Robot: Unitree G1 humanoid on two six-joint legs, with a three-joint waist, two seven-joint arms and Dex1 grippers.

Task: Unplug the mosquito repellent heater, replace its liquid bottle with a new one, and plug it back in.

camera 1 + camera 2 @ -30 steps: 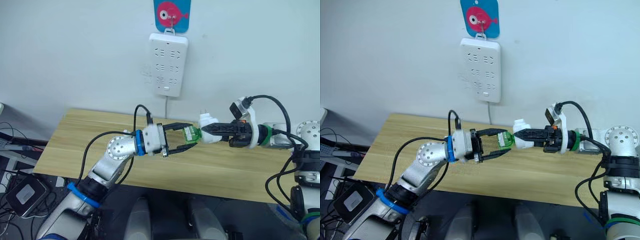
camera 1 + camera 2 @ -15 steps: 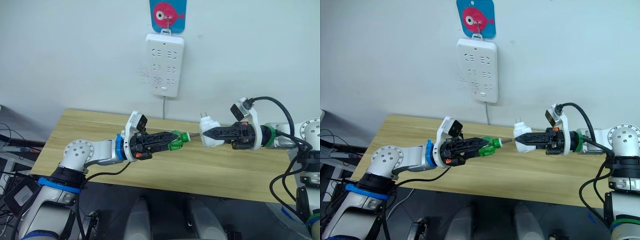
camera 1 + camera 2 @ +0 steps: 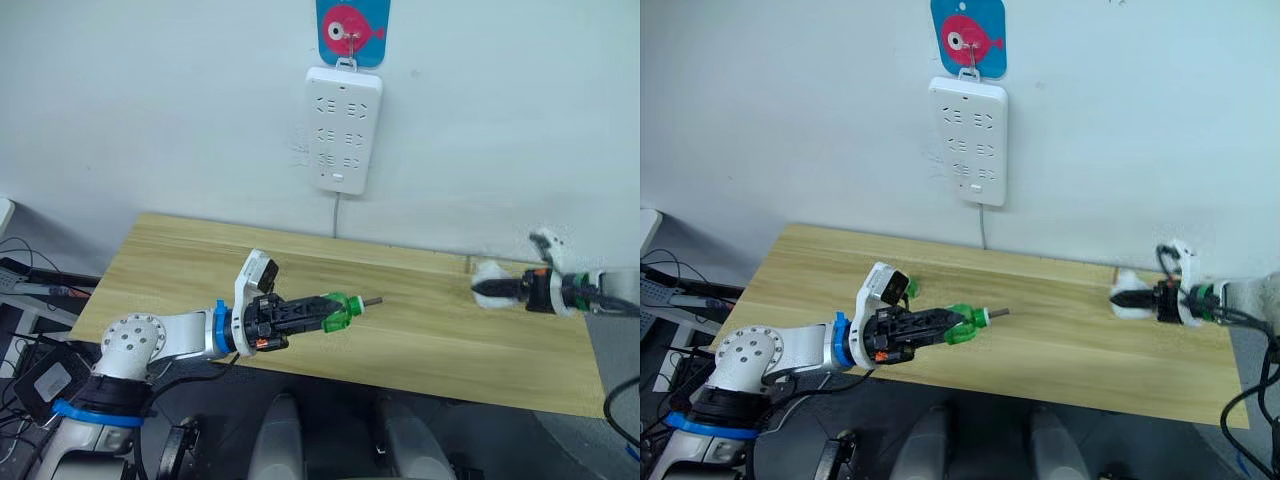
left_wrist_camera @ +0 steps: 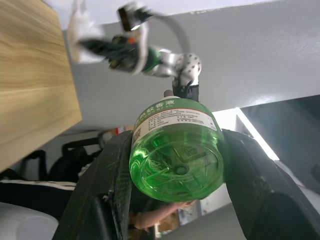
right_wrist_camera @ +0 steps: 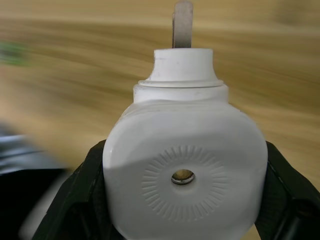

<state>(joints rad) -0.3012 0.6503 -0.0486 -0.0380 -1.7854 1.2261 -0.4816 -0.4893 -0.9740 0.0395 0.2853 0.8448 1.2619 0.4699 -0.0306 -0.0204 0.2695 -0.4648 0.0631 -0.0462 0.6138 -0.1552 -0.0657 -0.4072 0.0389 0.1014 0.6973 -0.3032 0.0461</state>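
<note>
With our left gripper [image 3: 318, 313] clenched on the green liquid bottle [image 3: 336, 311] and our right gripper [image 3: 497, 292] grasping the small white rounded plastic heater [image 3: 488, 284], we should set the heater down gently, well apart from the bottle.

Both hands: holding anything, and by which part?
Left hand clamps the green translucent liquid bottle by its body. Right hand grips the small white rounded plastic heater by its sides.

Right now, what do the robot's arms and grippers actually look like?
Silver-grey rounded joints and white wrist housings. The left arm has blue rings, the right arm a green one. Each gripper has two black fingers, orange marks at their base and a black cable.
</note>
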